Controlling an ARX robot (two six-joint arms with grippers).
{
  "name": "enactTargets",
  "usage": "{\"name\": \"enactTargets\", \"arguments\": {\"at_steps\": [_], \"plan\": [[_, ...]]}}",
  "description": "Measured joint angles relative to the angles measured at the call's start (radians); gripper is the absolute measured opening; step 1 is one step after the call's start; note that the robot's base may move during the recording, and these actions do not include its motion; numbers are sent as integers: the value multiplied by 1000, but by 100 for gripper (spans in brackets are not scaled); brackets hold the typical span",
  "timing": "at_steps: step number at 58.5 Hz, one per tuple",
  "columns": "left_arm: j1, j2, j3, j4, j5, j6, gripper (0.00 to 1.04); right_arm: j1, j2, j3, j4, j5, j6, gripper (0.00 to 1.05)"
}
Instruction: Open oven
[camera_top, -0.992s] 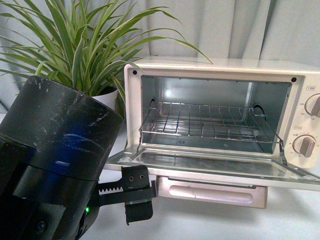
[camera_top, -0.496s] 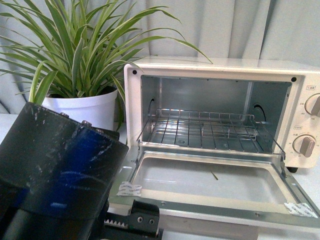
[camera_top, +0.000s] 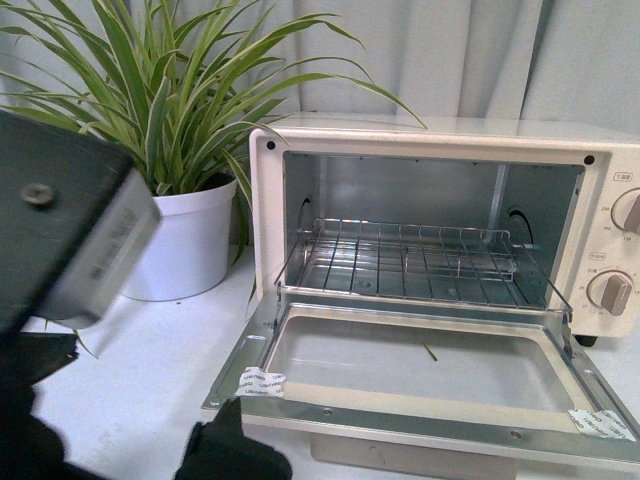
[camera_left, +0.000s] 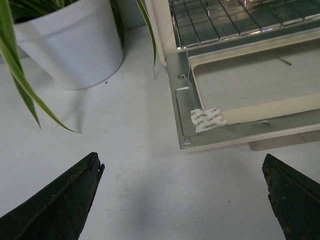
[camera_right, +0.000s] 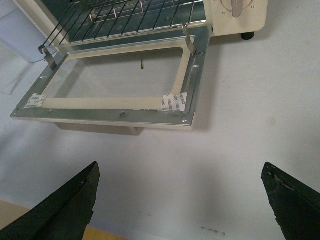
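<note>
now, one oven (camera_top: 440, 137) — door (camera_top: 400, 421) flat open, two knobs (camera_top: 610, 291), one rack (camera_top: 400, 256), both jaws spread, empty

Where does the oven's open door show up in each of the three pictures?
Front view: the door lies flat, low and centre, below the oven cavity.
Left wrist view: one door corner, with a sticker, near the white pot.
Right wrist view: nearly the whole door, both stickers showing.
Shared landmark: the wire rack behind the door.
</note>
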Motion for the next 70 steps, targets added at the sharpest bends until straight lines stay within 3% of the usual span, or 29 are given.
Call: {"name": "enactTargets", "arguments": {"at_steps": [22,35,38,42,45,52,61,64,70], "plan": [[-5,-635,-174,-291,-83,10,98,-108,-333,-79,-185,-98,-89,95],[16,-702,-188,-327,-92,3,98,-114,-365,-106,-133,-115,-79,95],[18,-732,-215,-278,-110,-19,91,-106,-373,-113,-126,-100,-81,95],[81,-832,-260,-296,-26,-47,75,-21,-482,-216,61,188,-144,80],[137,-883,-271,-323,14,-55,66,0,-516,-231,93,266,-167,70],[277,-973,-291,-382,152,-62,42,9,-523,-232,106,288,-189,49],[458,-1054,-317,-435,330,-70,4,10,-523,-232,106,291,-200,10],[495,-1066,-323,-442,364,-73,4,10,-523,-232,106,291,-200,1],[548,-1084,-331,-451,415,-73,4,10,-523,-232,106,291,-203,1]]}}
